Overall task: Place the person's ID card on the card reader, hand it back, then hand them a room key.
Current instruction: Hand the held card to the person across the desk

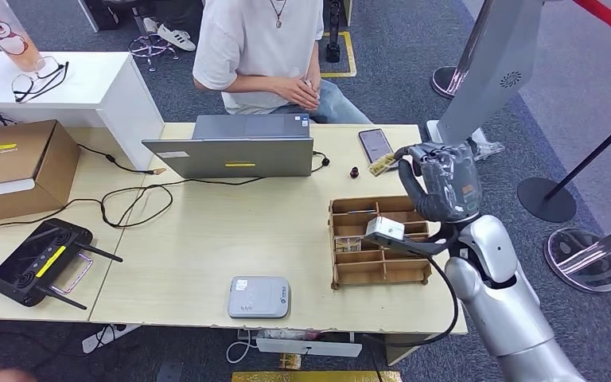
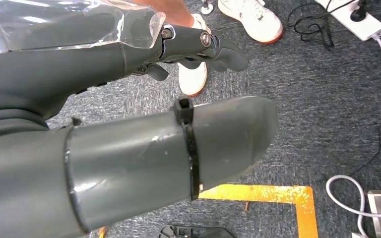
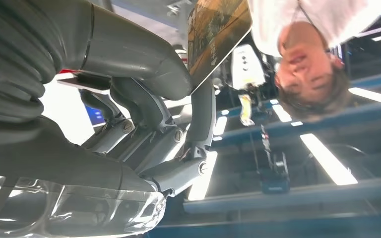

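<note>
right hand (image 1: 437, 187) pinches card (image 1: 381, 165) over wooden organizer (image 1: 378, 243).

Grey card reader (image 1: 258, 297), brown wooden organizer (image 1: 378, 243), silver laptop (image 1: 239, 147), black remote (image 1: 40, 263)

You cannot read the print on the card (image 3: 218, 34) pinched in the right hand (image 1: 437, 187): in the right wrist view its upper part runs off the top of the frame and the thumb covers its lower left edge, while in the head view, centre right, it is only a small pale sliver. The person (image 1: 262, 48) at the top centre of the head view is cut off above the shoulders by the frame edge. The wooden tray (image 1: 350, 270) at lower centre right has its right-hand compartments hidden behind the right arm, and the markings on the grey card reader (image 1: 258, 297) at lower centre are too small to tell.
</note>
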Tool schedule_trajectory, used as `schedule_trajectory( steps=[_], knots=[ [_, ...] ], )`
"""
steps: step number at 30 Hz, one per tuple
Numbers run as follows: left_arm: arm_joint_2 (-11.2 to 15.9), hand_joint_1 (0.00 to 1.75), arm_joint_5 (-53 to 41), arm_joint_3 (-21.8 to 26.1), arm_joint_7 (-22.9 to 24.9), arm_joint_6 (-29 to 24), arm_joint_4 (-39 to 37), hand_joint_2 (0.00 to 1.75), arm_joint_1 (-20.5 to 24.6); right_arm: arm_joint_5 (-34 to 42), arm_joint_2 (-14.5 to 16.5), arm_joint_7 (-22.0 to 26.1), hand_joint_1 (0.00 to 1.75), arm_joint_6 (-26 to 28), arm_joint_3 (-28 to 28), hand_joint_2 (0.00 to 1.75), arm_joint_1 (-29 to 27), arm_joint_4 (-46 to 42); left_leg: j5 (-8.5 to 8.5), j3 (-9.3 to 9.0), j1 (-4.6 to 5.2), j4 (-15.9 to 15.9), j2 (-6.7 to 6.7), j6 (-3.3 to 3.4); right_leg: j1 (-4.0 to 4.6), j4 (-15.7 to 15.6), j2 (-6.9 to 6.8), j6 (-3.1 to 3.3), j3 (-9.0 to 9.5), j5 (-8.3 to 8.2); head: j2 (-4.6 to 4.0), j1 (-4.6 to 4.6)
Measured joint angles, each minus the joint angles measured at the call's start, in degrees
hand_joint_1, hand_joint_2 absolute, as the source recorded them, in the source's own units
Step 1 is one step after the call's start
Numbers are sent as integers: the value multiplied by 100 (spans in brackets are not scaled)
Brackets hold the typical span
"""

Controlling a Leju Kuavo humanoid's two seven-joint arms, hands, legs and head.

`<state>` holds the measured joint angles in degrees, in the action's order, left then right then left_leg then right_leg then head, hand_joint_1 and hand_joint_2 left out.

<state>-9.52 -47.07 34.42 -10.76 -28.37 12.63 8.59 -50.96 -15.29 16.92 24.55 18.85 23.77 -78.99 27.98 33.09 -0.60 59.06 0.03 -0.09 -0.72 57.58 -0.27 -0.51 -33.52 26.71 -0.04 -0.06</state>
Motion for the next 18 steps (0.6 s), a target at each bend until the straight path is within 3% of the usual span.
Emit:
schedule_trajectory(
  steps=[18],
  knots=[
    [-58,0,-125,-11,199,0,0,0,101,119,1250,-310,175,62,699,175,1597,1464,-7,-1,-2,0,-4,-5,1,3,-2,1,-1,-2,0,1]
  ],
)
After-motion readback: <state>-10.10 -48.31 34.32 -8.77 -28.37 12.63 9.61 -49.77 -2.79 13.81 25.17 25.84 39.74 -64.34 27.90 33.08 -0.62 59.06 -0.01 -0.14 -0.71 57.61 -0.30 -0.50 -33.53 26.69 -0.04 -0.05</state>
